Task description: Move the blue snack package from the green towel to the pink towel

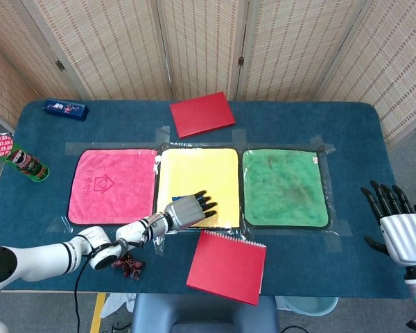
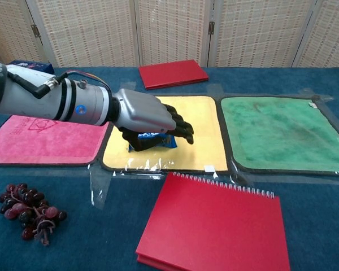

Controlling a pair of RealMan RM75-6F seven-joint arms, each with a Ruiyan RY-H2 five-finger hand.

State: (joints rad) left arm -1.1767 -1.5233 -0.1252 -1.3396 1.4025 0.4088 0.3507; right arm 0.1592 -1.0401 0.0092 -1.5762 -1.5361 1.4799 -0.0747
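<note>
The blue snack package (image 2: 160, 139) lies on the yellow towel (image 2: 206, 132), near its front edge, not on the green towel (image 2: 282, 132) or the pink towel (image 2: 39, 138). My left hand (image 2: 150, 116) is lowered right over it: the fingers reach across its top and the thumb sits at its near side. From the head view the left hand (image 1: 189, 210) hides nearly all of the package (image 1: 177, 199). My right hand (image 1: 395, 218) hangs at the table's right edge, fingers spread, holding nothing.
A red notebook (image 2: 214, 226) lies just in front of the yellow towel, close to my left hand. Another red notebook (image 1: 202, 114) is at the back. Grapes (image 2: 28, 212) sit front left. A chips can (image 1: 17, 158) and a blue box (image 1: 65, 108) stand far left.
</note>
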